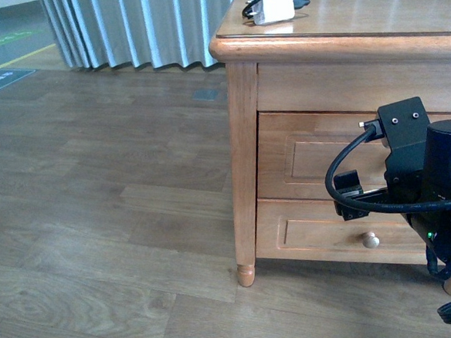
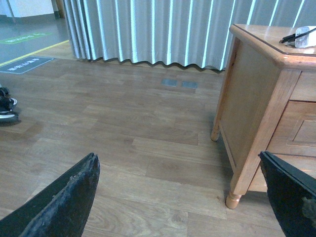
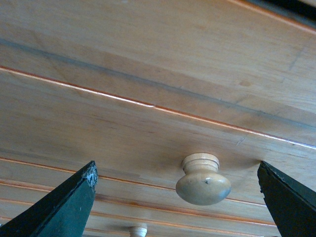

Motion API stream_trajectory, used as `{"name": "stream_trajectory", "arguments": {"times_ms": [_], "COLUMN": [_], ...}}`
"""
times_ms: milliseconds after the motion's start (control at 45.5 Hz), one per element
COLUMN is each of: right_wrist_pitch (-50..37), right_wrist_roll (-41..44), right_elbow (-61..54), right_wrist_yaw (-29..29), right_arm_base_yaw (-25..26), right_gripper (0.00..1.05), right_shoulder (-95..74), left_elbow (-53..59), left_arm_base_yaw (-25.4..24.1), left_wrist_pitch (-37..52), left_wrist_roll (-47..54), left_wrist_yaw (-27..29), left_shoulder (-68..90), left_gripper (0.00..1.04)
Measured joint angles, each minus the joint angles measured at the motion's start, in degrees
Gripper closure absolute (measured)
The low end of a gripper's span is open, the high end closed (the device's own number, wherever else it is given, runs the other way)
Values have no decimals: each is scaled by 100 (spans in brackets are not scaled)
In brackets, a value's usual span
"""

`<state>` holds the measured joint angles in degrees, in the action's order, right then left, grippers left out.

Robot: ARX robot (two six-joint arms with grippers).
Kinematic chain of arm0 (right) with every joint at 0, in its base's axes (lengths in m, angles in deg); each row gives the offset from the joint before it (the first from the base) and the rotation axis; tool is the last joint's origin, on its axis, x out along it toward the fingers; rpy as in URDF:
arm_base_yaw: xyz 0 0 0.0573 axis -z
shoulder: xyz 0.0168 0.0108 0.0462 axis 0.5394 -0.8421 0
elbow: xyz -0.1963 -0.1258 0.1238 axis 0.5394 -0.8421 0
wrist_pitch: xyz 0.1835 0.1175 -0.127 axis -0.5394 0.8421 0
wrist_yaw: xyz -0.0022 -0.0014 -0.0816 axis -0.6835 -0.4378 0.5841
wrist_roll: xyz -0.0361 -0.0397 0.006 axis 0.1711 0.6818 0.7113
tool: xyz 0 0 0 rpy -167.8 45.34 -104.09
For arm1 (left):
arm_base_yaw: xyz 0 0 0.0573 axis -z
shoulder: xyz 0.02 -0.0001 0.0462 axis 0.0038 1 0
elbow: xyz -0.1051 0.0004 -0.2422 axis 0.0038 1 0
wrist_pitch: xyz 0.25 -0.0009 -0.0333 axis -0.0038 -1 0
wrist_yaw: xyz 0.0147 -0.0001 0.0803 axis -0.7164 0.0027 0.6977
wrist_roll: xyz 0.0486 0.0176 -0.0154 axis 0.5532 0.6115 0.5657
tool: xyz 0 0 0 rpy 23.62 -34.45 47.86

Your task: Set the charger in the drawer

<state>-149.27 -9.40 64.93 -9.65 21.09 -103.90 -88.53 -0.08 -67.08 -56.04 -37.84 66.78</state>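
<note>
Right wrist view: my right pincer (image 3: 177, 170), spread wide, faces the knob (image 3: 203, 180) of the drawer (image 3: 118, 128) at lower centre; next I should close and pull.

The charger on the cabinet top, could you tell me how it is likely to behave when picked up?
The charger looks small and boxy, so probably light and rigid, with flat sides to grip. Its thin black cable will likely flop and trail, and could snag on the cabinet edge. Smooth white plastic may be somewhat slippery.
</note>
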Motion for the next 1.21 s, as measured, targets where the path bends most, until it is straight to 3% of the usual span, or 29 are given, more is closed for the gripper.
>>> {"name": "stream_trajectory", "arguments": {"times_ms": [462, 550, 726, 989, 1121, 1209], "right_wrist_pitch": [-2, -2, -2, -2, -2, -2], "right_wrist_roll": [-15, -17, -13, -13, 2, 2], "right_elbow": [0, 0, 0, 0, 0, 0], "right_wrist_yaw": [4, 26, 70, 50, 42, 48], "right_arm_base_yaw": [26, 42, 92, 94, 94, 87], "right_gripper": [9, 17, 49, 52, 77, 80], "right_shoulder": [0, 0, 0, 0, -2, -2], "left_elbow": [0, 0, 0, 0, 0, 0], "left_arm_base_yaw": [0, 0, 0, 0, 0, 0], "left_wrist_pitch": [0, 0, 0, 0, 0, 0], "left_wrist_roll": [0, 0, 0, 0, 0, 0], "left_wrist_yaw": [0, 0, 0, 0, 0, 0], "left_shoulder": [0, 0, 0, 0, 0, 0], "left_gripper": [6, 6, 6, 6, 6, 6]}}
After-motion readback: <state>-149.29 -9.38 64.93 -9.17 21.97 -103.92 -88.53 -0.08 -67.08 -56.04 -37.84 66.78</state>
